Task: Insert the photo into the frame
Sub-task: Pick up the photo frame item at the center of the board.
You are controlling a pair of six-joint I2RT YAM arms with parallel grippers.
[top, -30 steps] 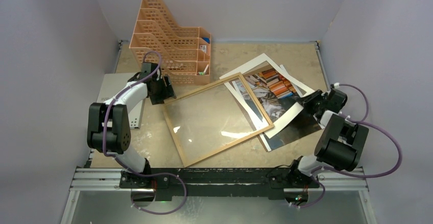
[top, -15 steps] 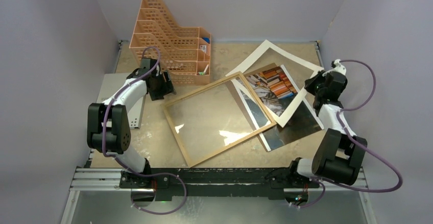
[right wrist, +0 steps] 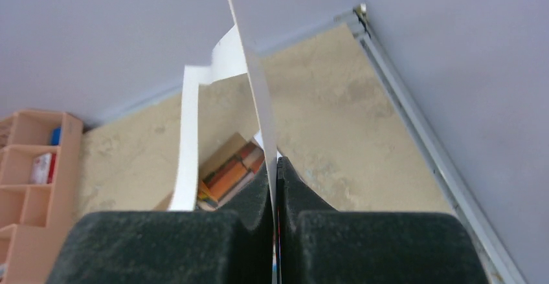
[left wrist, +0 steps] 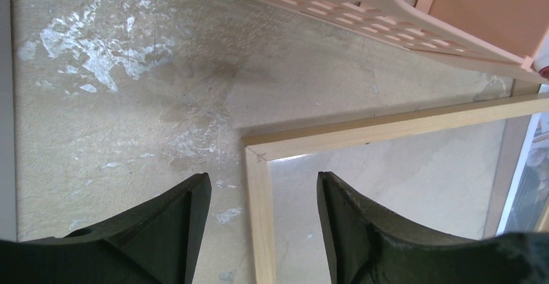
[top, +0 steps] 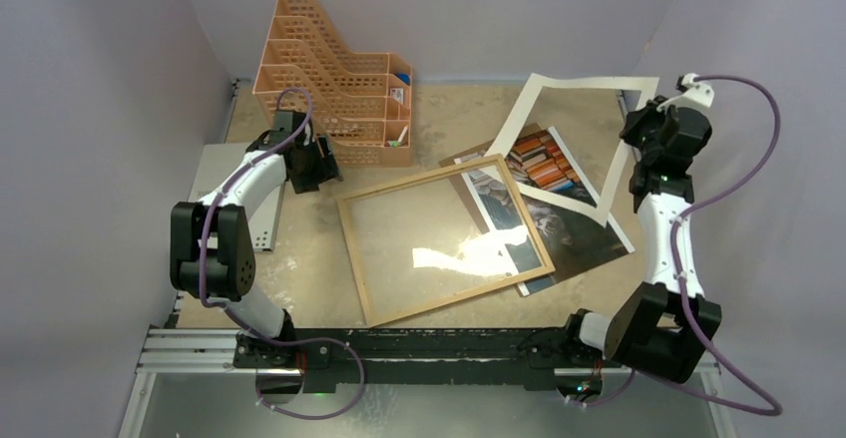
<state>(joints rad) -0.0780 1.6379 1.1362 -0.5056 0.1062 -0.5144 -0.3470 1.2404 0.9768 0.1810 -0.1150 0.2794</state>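
Holding a white mat [top: 589, 83] tilted up off the bench [top: 299, 278], the right arm [top: 663, 228] has its jaws pinched shut on the mat's edge. Photo [top: 559, 223] lies flat on the bench, its left part under the frame [left wrist: 388, 129]. Left arm [top: 249, 181] jaws are wide, over the frame's far-left corner; contact unclear. Organizer [top: 339, 69] sits just behind.

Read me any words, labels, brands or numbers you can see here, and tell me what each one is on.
No text can be read in any view.
Book spines in the photo: too small to read.
Small packages in the orange organizer: any print is blurred.
The frame and the white mat: no print visible.
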